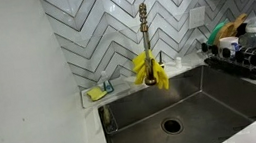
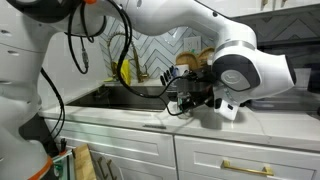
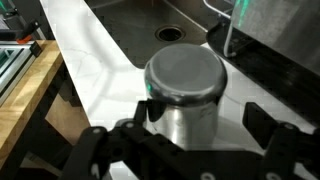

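Note:
In the wrist view a shiny metal cup (image 3: 185, 90) stands upright on the white counter (image 3: 95, 75), next to the sink basin (image 3: 150, 35). My gripper (image 3: 205, 120) is open, with one black finger on each side of the cup. The right finger stands clear of the cup and the left one is close to its side. In an exterior view the gripper (image 2: 192, 96) is low over the counter to the right of the sink, and the cup is partly visible at its fingers.
A gold faucet (image 1: 145, 29) with yellow rubber gloves draped on it stands behind the steel sink (image 1: 204, 106). A dish rack (image 1: 252, 54) full of items sits beside the sink. A yellow sponge (image 1: 96, 93) lies on the ledge. The counter's front edge (image 3: 60, 85) is near.

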Motion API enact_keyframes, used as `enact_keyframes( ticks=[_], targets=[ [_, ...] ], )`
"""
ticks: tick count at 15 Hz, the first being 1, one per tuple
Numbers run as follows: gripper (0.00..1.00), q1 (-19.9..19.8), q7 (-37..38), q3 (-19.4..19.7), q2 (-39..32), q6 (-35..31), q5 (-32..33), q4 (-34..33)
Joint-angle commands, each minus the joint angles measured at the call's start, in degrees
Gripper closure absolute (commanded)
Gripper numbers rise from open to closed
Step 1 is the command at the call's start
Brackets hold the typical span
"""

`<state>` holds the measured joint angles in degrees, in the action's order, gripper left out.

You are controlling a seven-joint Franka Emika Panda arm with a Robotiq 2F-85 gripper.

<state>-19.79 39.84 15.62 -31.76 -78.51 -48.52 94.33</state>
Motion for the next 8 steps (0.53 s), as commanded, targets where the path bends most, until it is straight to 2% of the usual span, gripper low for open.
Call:
enact_keyframes(
  ticks=[1, 3, 4, 8],
  targets=[
    [0.32, -0.7, 1.8, 0.0, -2.2, 3.0, -0.9, -2.4],
    [0.49, -0.9, 2.0, 0.0, -2.7, 3.7, -1.0, -2.8],
    [0.54, -1.0, 2.1, 0.1, -2.8, 4.1, -1.1, -3.1],
    [0.54, 0.1, 2.3, 0.5, -1.4, 3.1, 0.7, -2.6]
  ],
)
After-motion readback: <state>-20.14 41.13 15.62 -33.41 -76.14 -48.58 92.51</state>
